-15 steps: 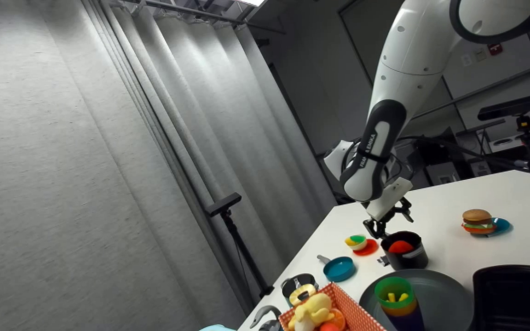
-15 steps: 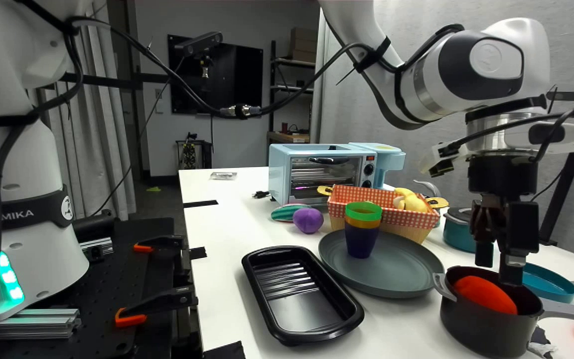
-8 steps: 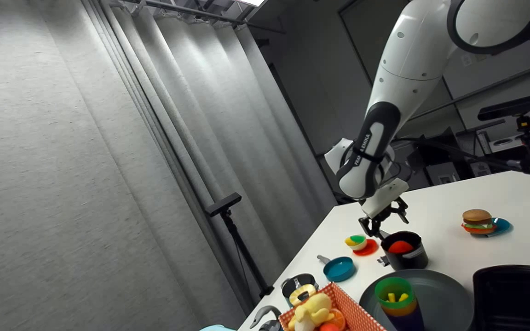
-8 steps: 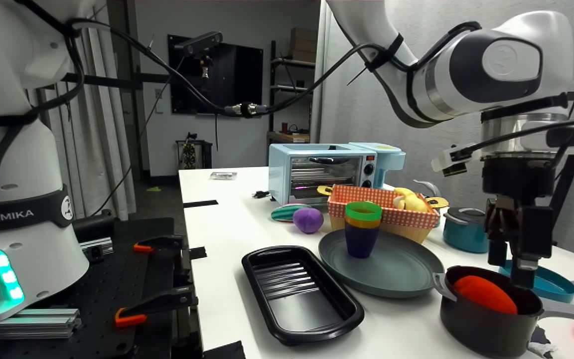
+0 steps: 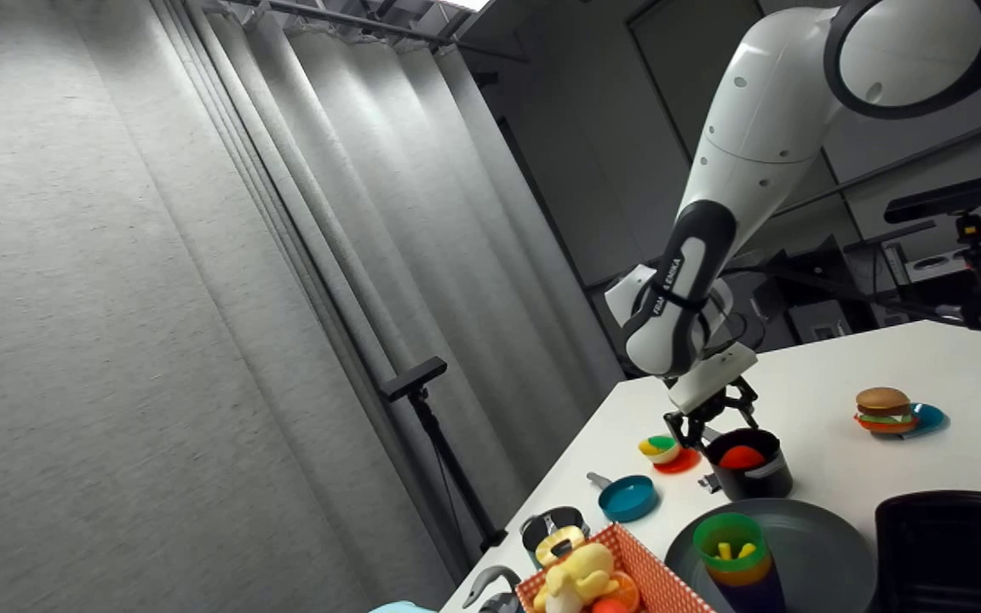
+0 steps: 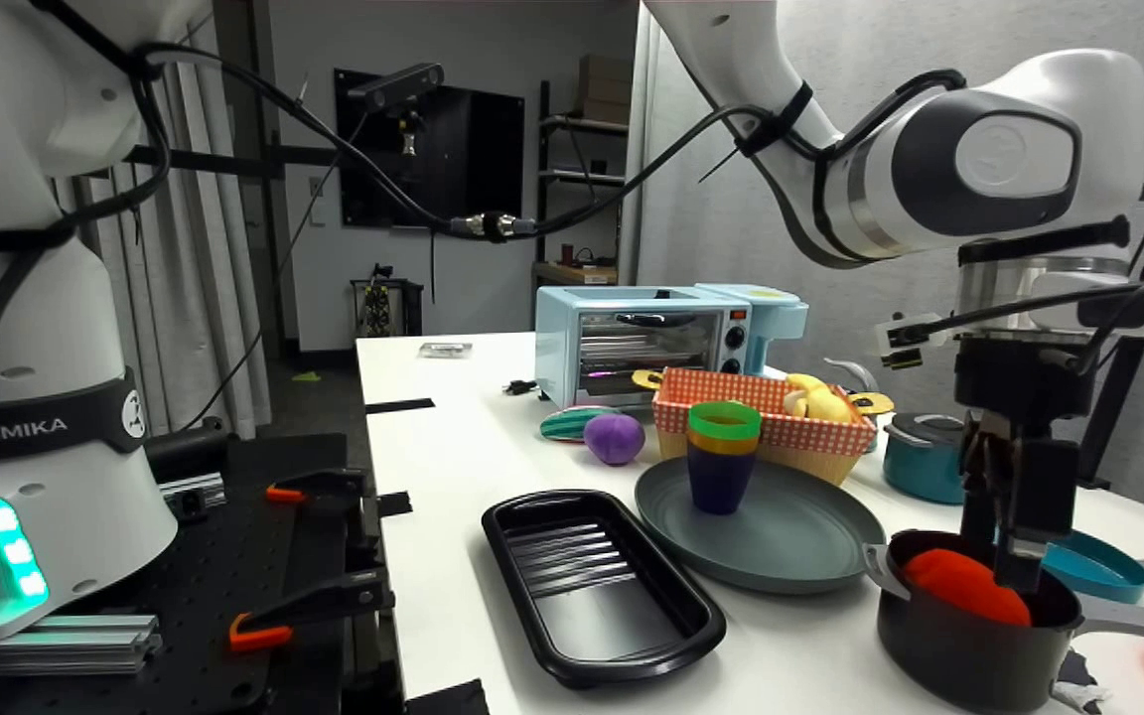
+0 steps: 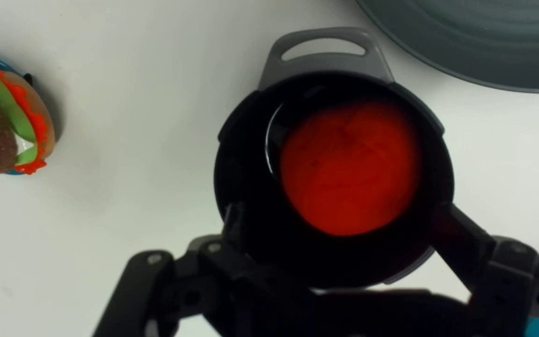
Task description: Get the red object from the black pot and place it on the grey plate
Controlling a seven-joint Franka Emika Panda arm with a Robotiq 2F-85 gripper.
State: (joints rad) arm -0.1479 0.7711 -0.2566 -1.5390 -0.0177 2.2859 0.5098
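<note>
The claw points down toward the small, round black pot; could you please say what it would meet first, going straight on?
Most likely the rounded red toy inside the black pot: in the wrist view it lies ahead of the claw. Depth is unclear, so the pot's rim might come first.

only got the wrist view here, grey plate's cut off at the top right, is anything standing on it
Observer: Yes, a stack of cups, green at the top, stands on the grey plate in both exterior views.
Operator: ok, and my gripper covers the near side of the black pot, any handle there
Observer: Yes, in an exterior view a long grey handle sticks out there, roughly opposite the short loop you can see.
</note>
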